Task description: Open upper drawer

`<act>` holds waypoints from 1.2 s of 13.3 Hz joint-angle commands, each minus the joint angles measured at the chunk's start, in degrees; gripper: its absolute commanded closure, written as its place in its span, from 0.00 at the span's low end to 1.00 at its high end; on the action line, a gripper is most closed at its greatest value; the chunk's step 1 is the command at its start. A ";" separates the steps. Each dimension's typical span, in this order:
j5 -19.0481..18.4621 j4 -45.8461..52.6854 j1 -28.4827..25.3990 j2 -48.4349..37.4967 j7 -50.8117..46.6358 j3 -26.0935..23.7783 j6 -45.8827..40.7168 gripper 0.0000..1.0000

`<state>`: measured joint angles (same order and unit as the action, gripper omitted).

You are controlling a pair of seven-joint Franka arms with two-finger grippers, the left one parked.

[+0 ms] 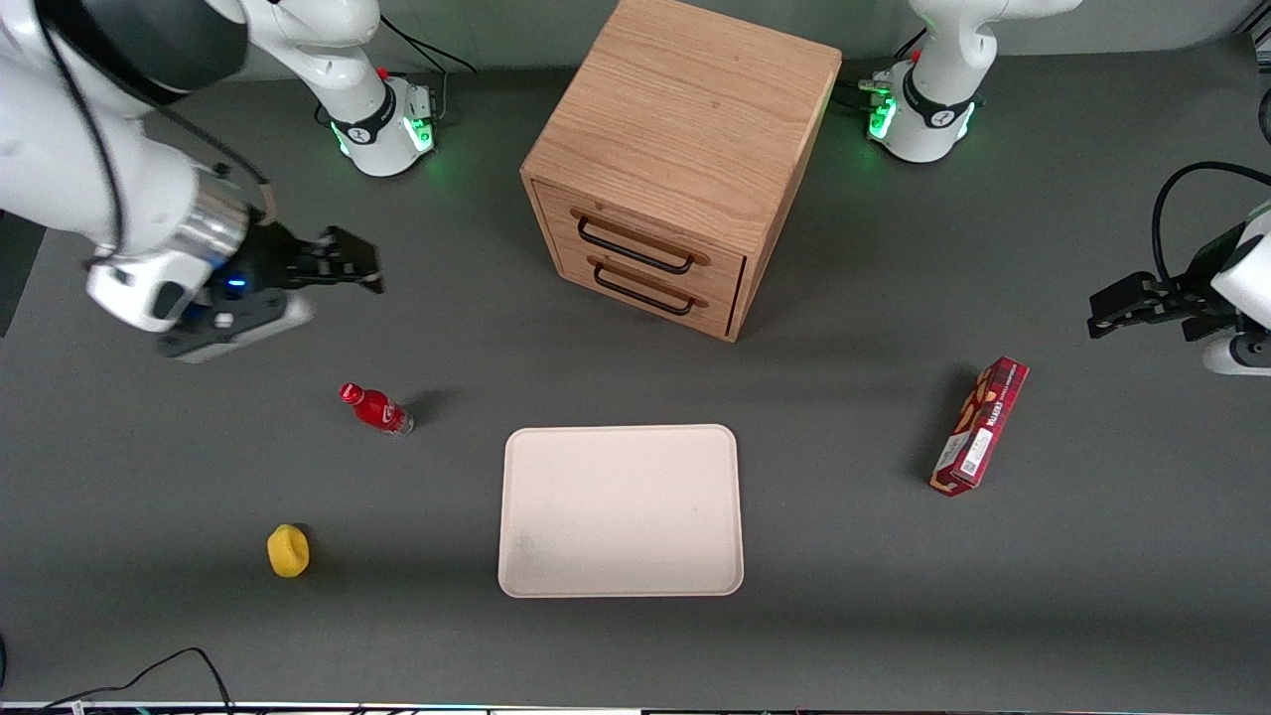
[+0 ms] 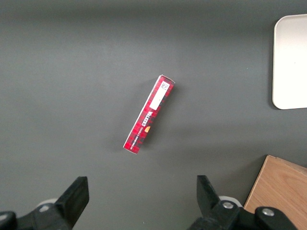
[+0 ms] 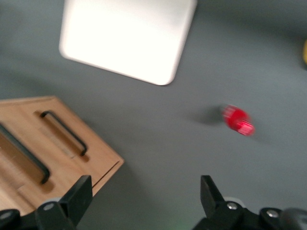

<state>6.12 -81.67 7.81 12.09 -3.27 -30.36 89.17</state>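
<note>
Oak upper drawer [image 1: 635, 241] closed, gripper [image 1: 343, 260] spread, apart

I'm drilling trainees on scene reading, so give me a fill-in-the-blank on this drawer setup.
1. The upper drawer is ____.
2. The claw hangs over the table with its fingers ____.
3. The tray holds ____.
4. The red bottle stands ____ to the front camera than the cabinet.

Missing: closed; open; nothing; nearer

Grainy matt oak cabinet [image 1: 685, 129] (thin black wire handles), smooth cream tray [image 1: 621, 576].
</note>
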 commanded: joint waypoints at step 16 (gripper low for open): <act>-10.33 1.26 -15.98 22.27 16.89 -12.35 12.16 0.00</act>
<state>-2.75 -79.27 -8.24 34.52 12.38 -42.22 101.11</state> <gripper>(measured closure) 0.000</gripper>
